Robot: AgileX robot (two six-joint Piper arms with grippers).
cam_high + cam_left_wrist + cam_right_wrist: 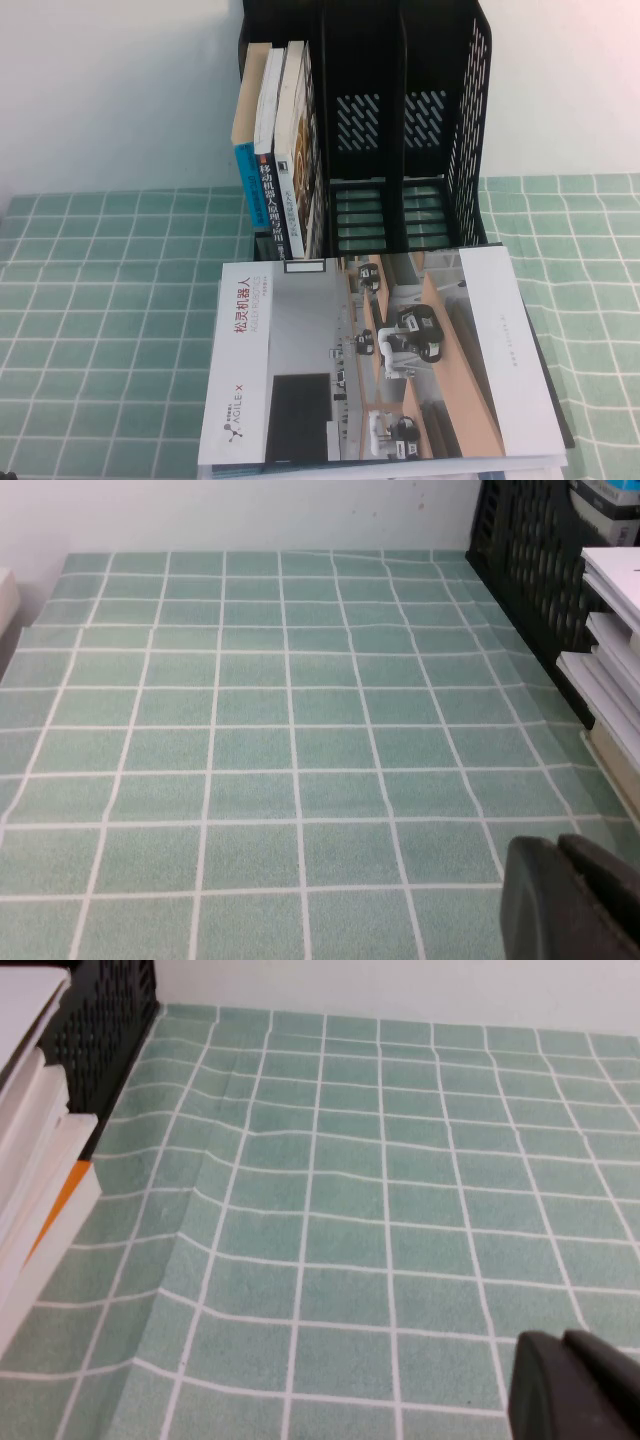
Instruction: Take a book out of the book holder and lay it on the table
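Both the left pincer [575, 900] and right pincer [580, 1385] hover over tablecloth [280, 730], seemingly closed.

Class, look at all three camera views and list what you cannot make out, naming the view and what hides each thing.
1. Left gripper: left wrist view, cut off by the picture's corner; open or shut unknown.
2. Right gripper: right wrist view, likewise cut off.
3. Both arms: absent from the high view.
4. Books beneath the top book: high view, covered by it.
5. Upright books in the book holder: high view, spine titles partly too small.
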